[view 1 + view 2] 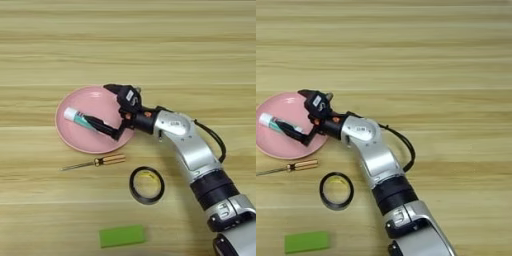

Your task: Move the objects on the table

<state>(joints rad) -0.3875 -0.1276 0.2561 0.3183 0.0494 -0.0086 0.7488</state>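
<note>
The white glue-stick tube with a teal label (75, 117) lies on a pink plate (75, 140) at the left of the table (150, 45). My right gripper (96, 103) hovers over the plate's right half and is open, its jaws spread wide. The lower black finger (102, 127) runs along the plate with its tip over the tube. The upper finger (114, 89) sits over the plate's far rim. Nothing is held between them. The black tape ring with a yellowish core (147, 185) lies flat on the wood in front of the plate, beside my forearm (192, 150).
A small screwdriver with an amber handle (100, 161) lies just in front of the plate, pointing left. A flat green block (121, 235) rests near the front edge. A black cable (215, 137) loops off the forearm.
</note>
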